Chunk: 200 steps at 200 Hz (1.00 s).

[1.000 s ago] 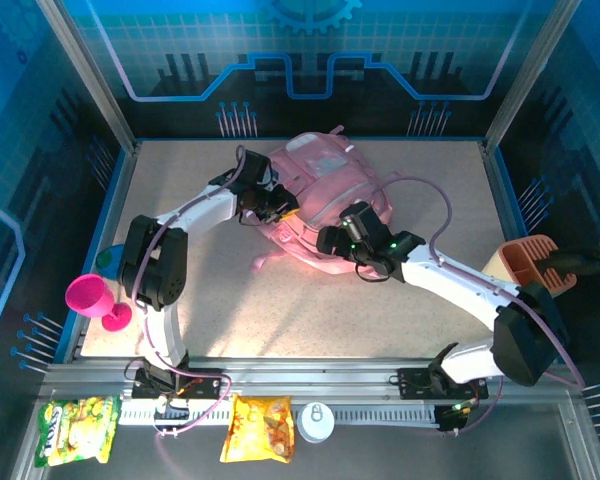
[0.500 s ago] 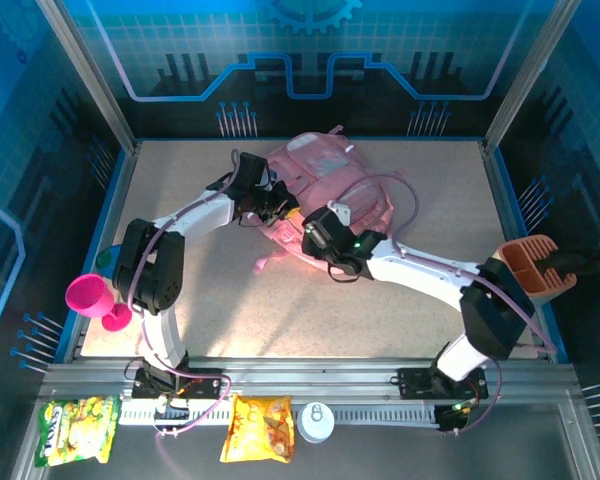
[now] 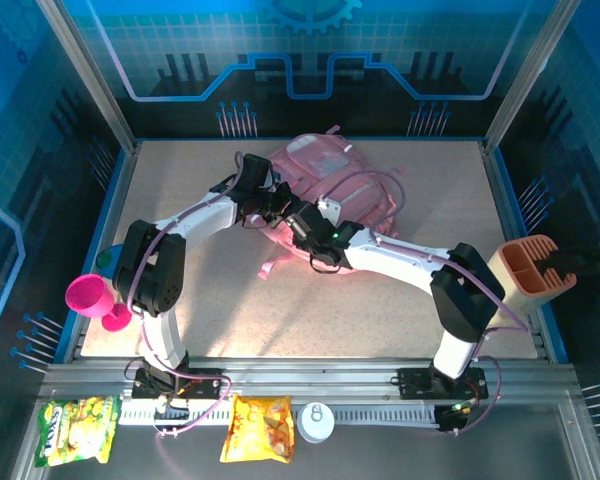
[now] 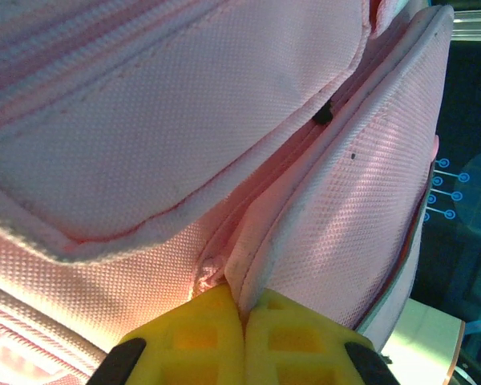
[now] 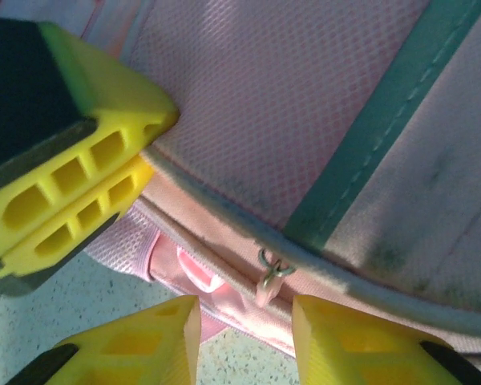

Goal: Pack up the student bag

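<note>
The student bag point(image 3: 332, 172), a big soft pink backpack, lies flat at the middle back of the table. My left gripper point(image 3: 279, 211) is at its near-left edge. In the left wrist view that gripper point(image 4: 242, 303) is shut on a pink piped fabric edge of the bag point(image 4: 184, 120), beside the zip line. My right gripper point(image 3: 305, 229) sits right next to it. In the right wrist view the right gripper point(image 5: 244, 322) is open, its yellow fingers either side of a small metal and pink zip pull point(image 5: 268, 277) without touching it. The left gripper's yellow fingers point(image 5: 72, 180) show at upper left there.
A pink cup point(image 3: 92, 298) stands at the table's left edge, with a teal thing point(image 3: 108, 258) behind it. An orange and beige holder point(image 3: 528, 268) sits at the right edge. Two snack bags point(image 3: 75, 428) point(image 3: 260, 428) and a white can point(image 3: 315, 421) lie in front of the arm bases.
My right arm has swung left along the bag's near edge to sit beside the left gripper, and its jaws have narrowed. The left gripper has stayed put on the bag.
</note>
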Tool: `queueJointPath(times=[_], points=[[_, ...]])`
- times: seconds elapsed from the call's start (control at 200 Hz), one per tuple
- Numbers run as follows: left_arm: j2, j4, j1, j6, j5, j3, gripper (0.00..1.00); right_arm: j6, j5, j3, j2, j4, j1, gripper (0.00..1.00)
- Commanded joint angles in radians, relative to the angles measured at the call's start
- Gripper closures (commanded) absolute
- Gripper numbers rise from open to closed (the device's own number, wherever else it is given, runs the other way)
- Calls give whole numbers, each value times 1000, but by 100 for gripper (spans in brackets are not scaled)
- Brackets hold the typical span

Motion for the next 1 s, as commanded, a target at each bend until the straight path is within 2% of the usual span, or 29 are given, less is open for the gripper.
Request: queueJointPath(times=[0.0,0.155,0.37,0.615,0.765,0.996], points=[[-53,27,-14,-4,65,-3,100,57,51,39,32,-54,-20,66],[-54,23,-14,-4,66,-3,100,76,76,90,71,-111,-25,67],[-57,15,-14,-4,66,-3,100,76,92,114,99,-135,-36,73],[-59,-1,-11,6,47,1,100,3,130,122,104,-166,-39,86],[-62,-14,9,19,28,4,100,-61,160,37,30,-164,-39,91],[-46,-27,42,54,26,16,100,-178,185,-216,-179,-129,-57,92]])
